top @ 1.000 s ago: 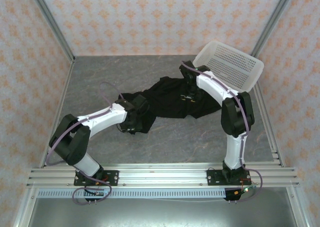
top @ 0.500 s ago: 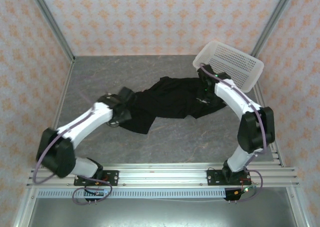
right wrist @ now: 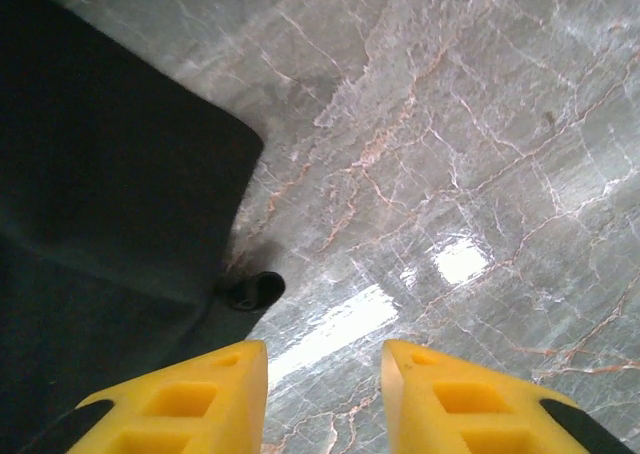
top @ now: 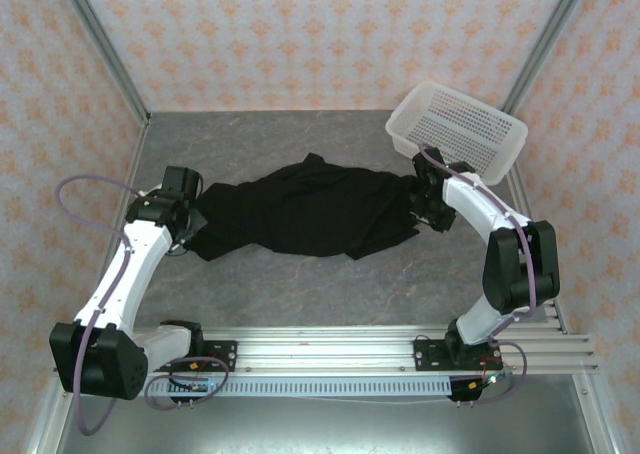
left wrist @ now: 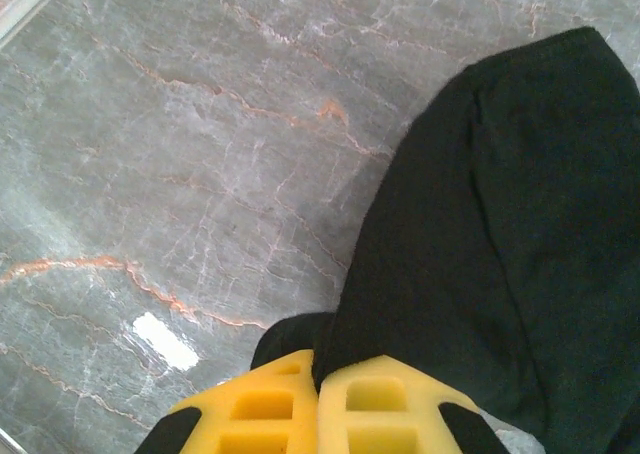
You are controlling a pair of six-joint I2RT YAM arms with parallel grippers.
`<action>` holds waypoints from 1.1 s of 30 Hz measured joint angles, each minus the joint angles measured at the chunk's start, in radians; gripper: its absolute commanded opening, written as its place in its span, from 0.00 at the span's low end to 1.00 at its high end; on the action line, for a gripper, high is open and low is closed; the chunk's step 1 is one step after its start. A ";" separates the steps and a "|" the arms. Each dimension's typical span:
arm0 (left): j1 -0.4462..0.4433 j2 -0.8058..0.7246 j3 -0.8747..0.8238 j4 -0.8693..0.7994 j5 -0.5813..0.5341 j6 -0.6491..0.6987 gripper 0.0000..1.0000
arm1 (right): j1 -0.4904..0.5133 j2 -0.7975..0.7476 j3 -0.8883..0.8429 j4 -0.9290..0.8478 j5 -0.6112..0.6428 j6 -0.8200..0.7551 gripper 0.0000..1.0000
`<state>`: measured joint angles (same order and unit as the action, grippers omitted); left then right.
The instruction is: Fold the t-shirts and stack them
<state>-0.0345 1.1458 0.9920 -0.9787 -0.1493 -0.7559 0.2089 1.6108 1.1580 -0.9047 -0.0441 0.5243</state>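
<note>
The black t-shirt is pinched at one end by the left jaws. In the left wrist view their yellow fingers press together on a bunched fold of its cloth. The right jaws stand spread, with only bare desk between them. The shirt's other end lies just beside one of their fingers, and a small dark curl of cloth pokes out at its edge. From above, the shirt shows plain black and lies long and crosswise on the grey marbled desk between the two arms. A white perforated basket sits tilted in the far right corner, beyond the right arm.
</note>
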 measured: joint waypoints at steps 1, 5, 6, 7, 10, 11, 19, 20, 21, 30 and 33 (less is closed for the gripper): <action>0.000 0.001 -0.007 0.000 0.006 -0.003 0.00 | 0.000 -0.002 -0.016 0.006 0.000 0.007 0.35; 0.000 0.011 -0.019 0.002 0.022 -0.004 0.00 | 0.000 -0.015 -0.087 0.035 -0.032 0.029 0.39; 0.000 0.015 -0.020 0.004 0.027 -0.004 0.00 | 0.000 -0.016 -0.096 0.043 -0.043 0.033 0.41; 0.000 0.018 -0.020 0.005 0.034 -0.004 0.00 | 0.000 -0.016 -0.101 0.051 -0.056 0.037 0.43; 0.000 0.025 -0.020 0.007 0.039 -0.004 0.00 | 0.000 -0.016 -0.095 0.091 -0.080 0.032 0.45; 0.000 0.026 -0.020 0.009 0.039 -0.004 0.00 | 0.000 -0.014 -0.086 0.108 -0.087 0.025 0.46; 0.000 0.043 -0.020 0.027 0.040 -0.004 0.00 | 0.004 0.147 0.095 0.212 -0.113 -0.072 0.48; 0.000 0.046 -0.020 0.028 0.040 -0.004 0.00 | 0.004 0.174 0.111 0.224 -0.113 -0.088 0.46; 0.000 0.049 -0.020 0.029 0.040 -0.004 0.00 | 0.005 0.194 0.123 0.230 -0.113 -0.100 0.44; 0.000 0.064 -0.020 0.033 0.036 -0.003 0.00 | 0.007 0.308 0.208 0.249 -0.082 -0.150 0.00; 0.000 0.064 -0.020 0.033 0.031 -0.003 0.00 | 0.018 0.217 0.169 0.246 -0.050 -0.152 0.00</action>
<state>-0.0345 1.2095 0.9722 -0.9459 -0.1181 -0.7593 0.2272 1.8282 1.3270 -0.6590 -0.0944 0.3725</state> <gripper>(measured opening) 0.044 0.042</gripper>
